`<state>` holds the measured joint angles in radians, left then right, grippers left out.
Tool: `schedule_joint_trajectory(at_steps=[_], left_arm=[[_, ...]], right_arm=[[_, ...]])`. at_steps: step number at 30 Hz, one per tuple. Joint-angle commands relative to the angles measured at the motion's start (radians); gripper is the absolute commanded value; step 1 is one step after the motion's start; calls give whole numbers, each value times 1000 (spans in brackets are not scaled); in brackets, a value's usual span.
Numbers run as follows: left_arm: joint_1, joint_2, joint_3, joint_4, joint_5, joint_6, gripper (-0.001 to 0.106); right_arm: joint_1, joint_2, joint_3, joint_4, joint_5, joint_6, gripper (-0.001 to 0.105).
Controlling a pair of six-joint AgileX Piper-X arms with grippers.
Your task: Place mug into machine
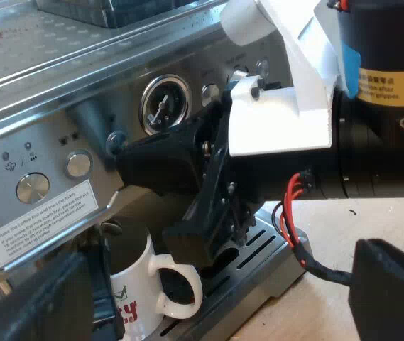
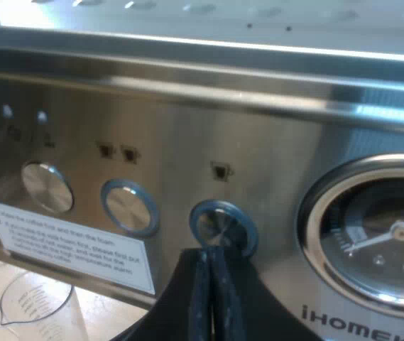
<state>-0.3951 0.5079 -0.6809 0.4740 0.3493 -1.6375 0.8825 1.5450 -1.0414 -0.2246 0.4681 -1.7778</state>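
A white mug (image 1: 136, 278) with red lettering stands upright on the drip tray (image 1: 262, 245) under the espresso machine's (image 1: 52, 106) front panel. My left gripper (image 1: 230, 309) is open, and its dark fingers (image 1: 393, 295) stand wide apart near the tray, holding nothing. The mug sits close to one of those fingers. My right gripper (image 2: 212, 259) is shut, with its tips together against a blue-ringed round button (image 2: 224, 226) beside the pressure gauge (image 2: 390, 234). From the left wrist view, my right gripper (image 1: 122, 153) reaches to the panel above the mug.
Two more round buttons (image 2: 129, 206) and a white instruction label (image 2: 67, 249) sit on the steel panel. A clear measuring glass (image 2: 35, 305) stands on the light wooden table below the panel's edge. The right arm's body hangs over the drip tray.
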Motion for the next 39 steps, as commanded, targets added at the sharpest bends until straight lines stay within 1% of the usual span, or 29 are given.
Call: schedule_joint_trajectory(at_steps=[1,3,5,7,9,11,18,21,22,23,25,28,29,30,31,32,34,36,39], left_arm=[[-5,3,-2,-9,6,-4,85],[-5,3,-2,-9,6,-4,85],[-5,3,-2,-9,6,-4,85],[-5,3,-2,-9,6,-4,85],[-5,3,-2,-9,6,-4,85],[-5,3,-2,-9,6,-4,85],[-5,3,-2,24,6,-4,85],[-5,-1,-2,41,6,-4,85],[-5,-5,-2,41,6,-4,85],[-5,-13,-5,41,6,-4,85],[-5,-26,-14,44,6,-9,85],[-5,-35,-39,51,6,-26,85],[-5,-35,-53,65,6,-28,85],[-5,-35,-67,80,6,-28,85],[-5,-35,-82,95,3,-27,85],[-3,-35,-100,107,-5,-30,85],[0,-35,-123,104,-11,-45,85],[11,-30,-145,100,-11,-48,85],[48,-16,-168,97,-8,-47,85]], right_arm=[[-18,1,-11,-52,69,1,0],[-18,1,-11,-56,63,1,0],[-18,1,-11,-79,-11,1,0],[-18,1,-11,-96,-28,1,0],[-18,1,-11,-92,7,1,0],[-18,1,-11,-63,78,1,0],[7,-10,-11,-14,90,-1,0],[35,-36,-11,31,86,-21,2],[45,-45,-11,49,82,-21,7],[55,-59,-11,74,81,-21,16],[64,-73,-11,103,81,-21,28],[72,-112,-11,166,81,7,72],[72,-129,-11,194,71,9,84],[72,-144,-11,211,64,9,88],[72,-164,-11,248,34,9,95],[72,-190,-11,284,-7,15,99],[63,-229,-11,333,-52,33,100],[53,-272,-11,383,-61,40,99],[16,-339,-11,436,-61,40,99]])
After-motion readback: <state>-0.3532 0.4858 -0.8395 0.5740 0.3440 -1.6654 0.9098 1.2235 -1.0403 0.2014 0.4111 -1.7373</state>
